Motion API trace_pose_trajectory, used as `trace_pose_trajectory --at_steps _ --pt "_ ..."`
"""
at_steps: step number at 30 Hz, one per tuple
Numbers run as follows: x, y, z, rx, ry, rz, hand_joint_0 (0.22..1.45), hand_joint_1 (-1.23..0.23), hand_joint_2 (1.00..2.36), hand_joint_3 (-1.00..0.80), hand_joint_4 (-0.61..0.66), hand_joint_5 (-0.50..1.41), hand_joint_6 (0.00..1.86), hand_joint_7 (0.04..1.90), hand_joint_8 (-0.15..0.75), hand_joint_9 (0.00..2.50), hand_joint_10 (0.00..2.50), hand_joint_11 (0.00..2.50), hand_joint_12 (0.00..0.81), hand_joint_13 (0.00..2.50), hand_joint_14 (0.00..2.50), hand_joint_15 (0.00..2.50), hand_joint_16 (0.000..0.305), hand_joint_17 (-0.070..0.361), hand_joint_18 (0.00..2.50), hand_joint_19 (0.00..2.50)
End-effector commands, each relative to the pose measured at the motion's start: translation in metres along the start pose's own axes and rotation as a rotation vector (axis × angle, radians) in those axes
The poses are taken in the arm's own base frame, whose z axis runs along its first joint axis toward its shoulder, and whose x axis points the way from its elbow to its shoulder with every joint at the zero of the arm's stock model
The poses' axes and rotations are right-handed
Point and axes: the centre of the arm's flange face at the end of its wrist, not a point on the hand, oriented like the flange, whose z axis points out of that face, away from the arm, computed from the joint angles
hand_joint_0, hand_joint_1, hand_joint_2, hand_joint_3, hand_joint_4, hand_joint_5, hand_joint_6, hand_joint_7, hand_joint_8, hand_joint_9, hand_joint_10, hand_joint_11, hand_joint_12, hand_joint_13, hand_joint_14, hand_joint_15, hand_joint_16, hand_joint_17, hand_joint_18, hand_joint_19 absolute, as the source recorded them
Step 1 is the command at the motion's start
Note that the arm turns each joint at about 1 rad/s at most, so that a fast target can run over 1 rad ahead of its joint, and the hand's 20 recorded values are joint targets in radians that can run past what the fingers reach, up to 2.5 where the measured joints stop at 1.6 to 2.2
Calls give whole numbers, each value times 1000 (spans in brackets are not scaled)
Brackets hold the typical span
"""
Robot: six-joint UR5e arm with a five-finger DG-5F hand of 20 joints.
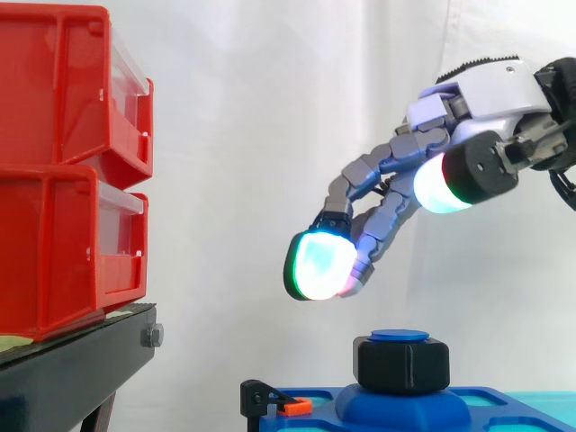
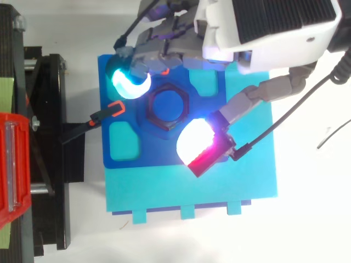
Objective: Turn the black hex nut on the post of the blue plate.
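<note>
Fingers (image 1: 317,263) loosely bent and spread, nothing held; hand (image 1: 486,99) hangs over the work, touching none of it. Task's black hex nut (image 1: 402,363) sits on the post (image 1: 399,336), whose blue cap shows just above it, on the raised middle of the blue plate (image 1: 405,412). From above, the nut (image 2: 168,108) lies between a cyan-glowing pad (image 2: 129,79) at its upper left and the thumb pad (image 2: 200,145), white and red, at its lower right, so the hand straddles it. In the side view, both pads are clearly above it with a gap. Plate rests on a cyan base (image 2: 192,186). Black clamp with orange tip (image 2: 101,116) grips the plate's left edge, near the nut. 2 red bins (image 1: 63,180) are stacked on a black stand (image 1: 72,369), well apart to the left.

Risks, judged from this pose:
- An off-centre descent likely puts a pad on the nut's top or the post cap, not on the flats, so closing grabs nothing.
- Thick rounded pads on flat hex faces could slip in the twist, so the hand turns and the nut does not.
- Cyan pad would come down close to the clamp and could snag the orange tip or nudge the plate.
- Thread direction is not visible; a wrong-way twist would jam the nut
</note>
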Motion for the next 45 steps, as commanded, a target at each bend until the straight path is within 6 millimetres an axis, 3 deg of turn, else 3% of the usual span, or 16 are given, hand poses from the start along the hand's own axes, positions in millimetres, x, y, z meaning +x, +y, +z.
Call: trace_pose_trajectory --at_steps 1,8,16,19,21,28,45 --pt "8 2 11 -6 -61 -3 531 -404 1000 -500 308 -154 503 750 341 735 0 0 417 577 2 69 54 121 375 225" --pt "17 10 18 -15 -78 -7 527 -409 1000 -500 307 -153 502 747 343 738 0 0 418 577 2 72 54 122 377 226" --pt "19 19 22 -2 -84 -9 442 -436 1000 -500 317 -159 502 748 361 717 0 0 450 576 2 76 61 138 391 226" --pt "21 22 24 3 -83 -10 412 -546 1000 -500 311 -177 502 748 366 681 0 0 466 564 3 80 64 145 396 217" --pt "21 24 24 7 -85 -10 432 -720 1000 -500 283 -197 502 766 345 618 0 0 449 535 3 80 61 136 364 211" --pt "24 25 26 12 -82 -13 486 -894 1000 -500 220 -225 502 785 306 555 3 49 420 515 3 76 52 117 351 177" --pt "33 27 27 25 -78 -25 485 -850 1000 -500 248 -212 502 778 316 554 0 56 418 501 3 78 52 116 340 185"
